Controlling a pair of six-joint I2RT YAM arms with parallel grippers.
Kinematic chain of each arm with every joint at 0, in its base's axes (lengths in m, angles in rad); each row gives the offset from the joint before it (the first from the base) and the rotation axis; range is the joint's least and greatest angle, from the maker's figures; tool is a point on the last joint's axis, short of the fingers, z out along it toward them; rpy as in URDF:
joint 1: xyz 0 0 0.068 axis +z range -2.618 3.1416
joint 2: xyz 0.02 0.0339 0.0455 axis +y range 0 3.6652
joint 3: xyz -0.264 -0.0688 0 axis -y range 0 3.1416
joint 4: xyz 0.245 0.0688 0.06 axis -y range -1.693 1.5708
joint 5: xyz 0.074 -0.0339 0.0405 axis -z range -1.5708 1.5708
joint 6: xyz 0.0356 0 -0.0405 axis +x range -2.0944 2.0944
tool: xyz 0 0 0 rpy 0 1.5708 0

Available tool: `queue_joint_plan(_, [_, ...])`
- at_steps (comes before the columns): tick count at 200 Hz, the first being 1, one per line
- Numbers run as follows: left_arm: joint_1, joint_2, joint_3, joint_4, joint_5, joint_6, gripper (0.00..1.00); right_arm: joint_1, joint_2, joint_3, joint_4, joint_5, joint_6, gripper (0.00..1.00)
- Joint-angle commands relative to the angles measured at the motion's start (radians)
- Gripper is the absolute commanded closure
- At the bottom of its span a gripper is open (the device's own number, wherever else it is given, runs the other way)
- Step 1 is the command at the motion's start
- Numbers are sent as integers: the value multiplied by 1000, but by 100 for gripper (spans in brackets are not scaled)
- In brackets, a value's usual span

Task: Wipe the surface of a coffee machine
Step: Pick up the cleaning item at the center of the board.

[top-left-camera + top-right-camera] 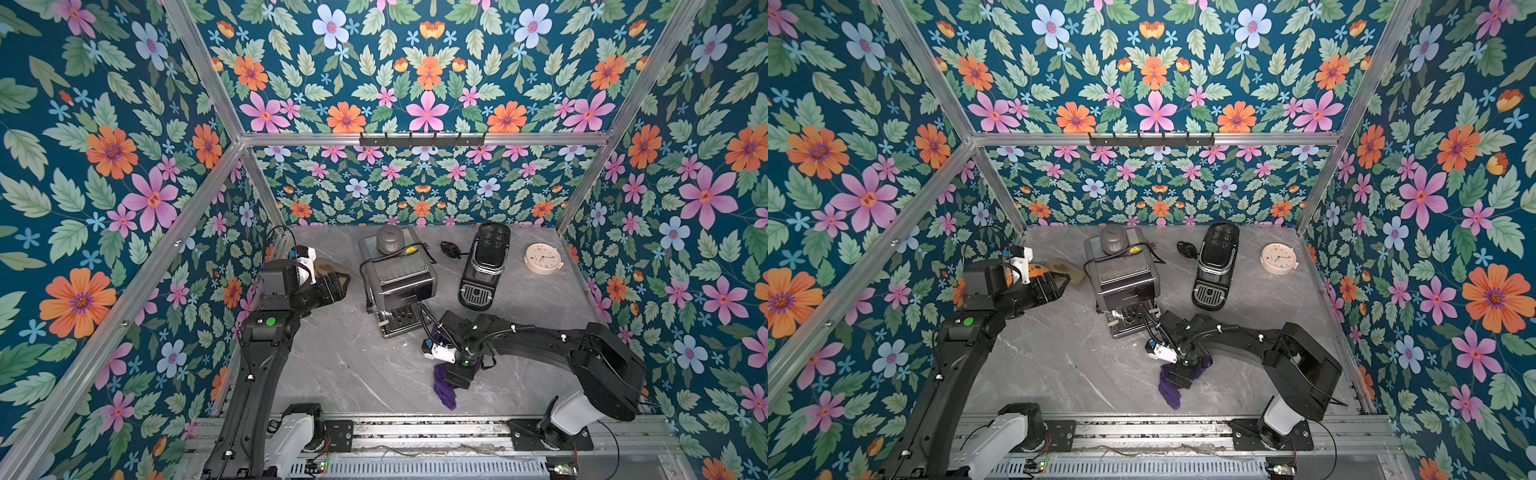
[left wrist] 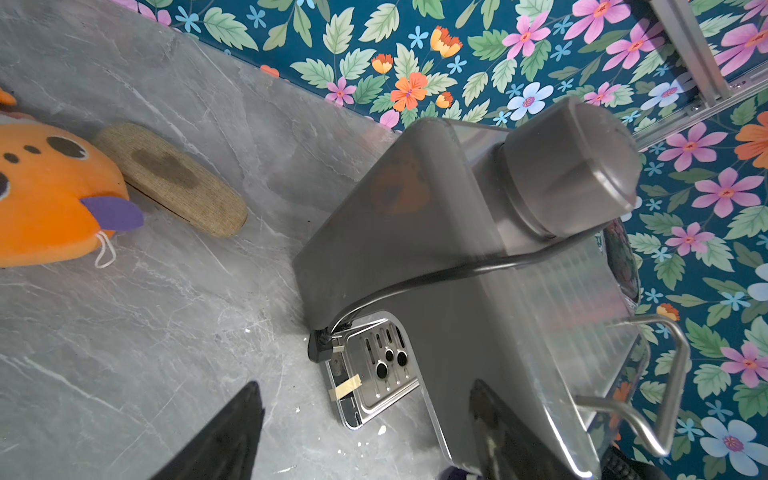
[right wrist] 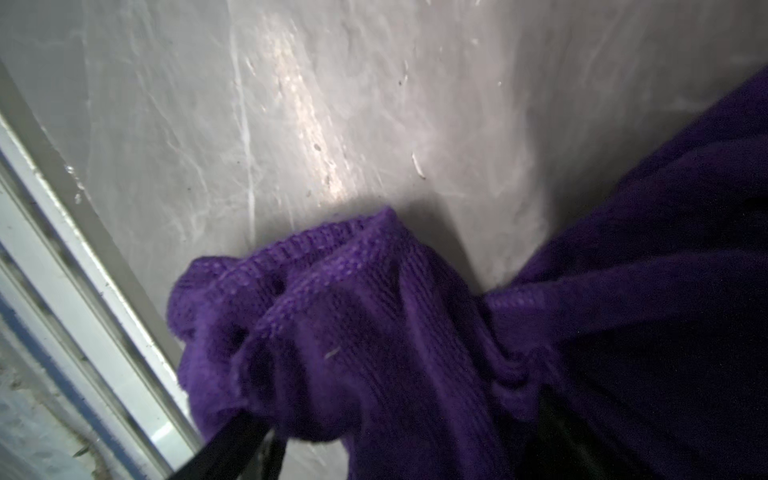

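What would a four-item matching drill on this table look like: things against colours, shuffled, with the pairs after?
Things:
1. cloth
2. clock
3. plush toy
4. boxy coffee machine

Colours:
a. orange
b. silver
c. purple
d. pale pink

Pairs: 1-c, 2-d, 3-a, 4-b

**Around the espresso machine**

The espresso machine (image 1: 397, 278) stands mid-table (image 1: 332, 365). Right of it stands a pod machine (image 1: 484, 266), with a cord (image 1: 451, 249) between them and a clock (image 1: 542, 258) further right. Left of it lie a pad (image 2: 170, 178), then a plush (image 2: 50, 195). A cloth (image 1: 444, 392) lies before it, slightly right.
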Motion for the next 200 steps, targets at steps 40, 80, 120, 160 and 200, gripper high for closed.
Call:
queue_joint_plan(40, [0, -16, 3, -10, -11, 18, 21, 3, -43, 18, -46, -2, 20, 15])
queue_joint_plan(80, [0, -3, 1, -12, -16, 34, 21, 3, -127, 49, -93, -21, 53, 1])
queue_joint_plan(120, [0, 22, 4, -2, -9, 32, 21, 3, -140, 7, -48, 21, 73, 1])
queue_joint_plan(160, [0, 36, 4, 5, -5, 22, 22, 3, -44, -27, 33, 23, 95, 1])
queue_joint_plan(200, [0, 33, -2, 10, -11, 17, 22, 3, 25, -5, 50, 30, 103, 23])
